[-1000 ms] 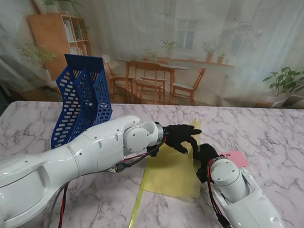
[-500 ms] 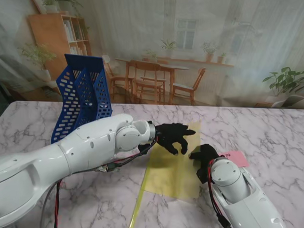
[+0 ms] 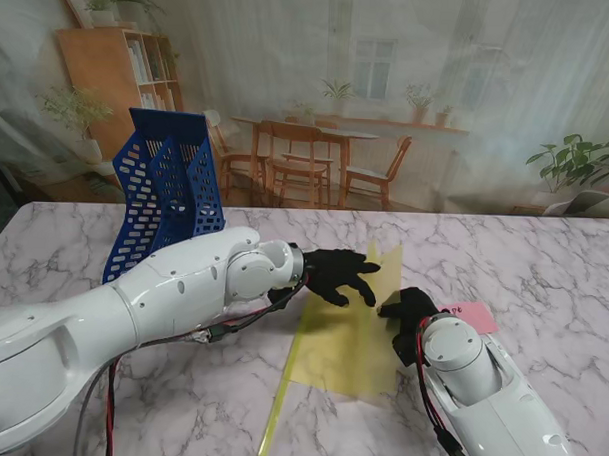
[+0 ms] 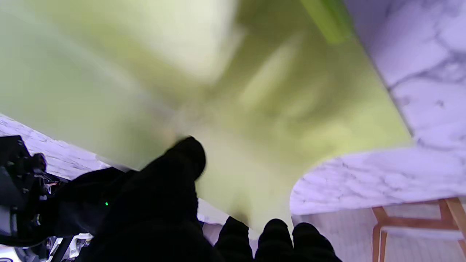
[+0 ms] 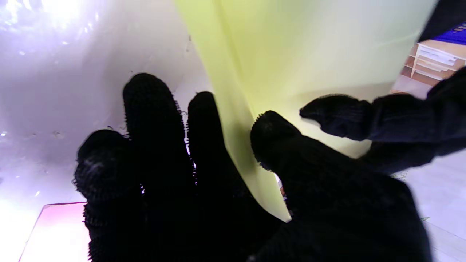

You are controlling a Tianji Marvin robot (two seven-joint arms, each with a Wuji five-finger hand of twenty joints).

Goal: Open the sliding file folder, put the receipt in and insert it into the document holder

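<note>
Left hand (image 3: 338,274) pulled back, fingers spread, holding nothing; right hand (image 3: 407,310) pinches the translucent yellow plastic folder (image 3: 346,335), its cover lifting open.

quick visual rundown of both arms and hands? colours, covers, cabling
Both arms have glossy white rounded shells with cylindrical joint housings. The left arm carries loose red and black cables under the forearm; the right arm has a red and black cable along its inner side. The left hand and right hand wear black knit gloves covering all fingers.
</note>
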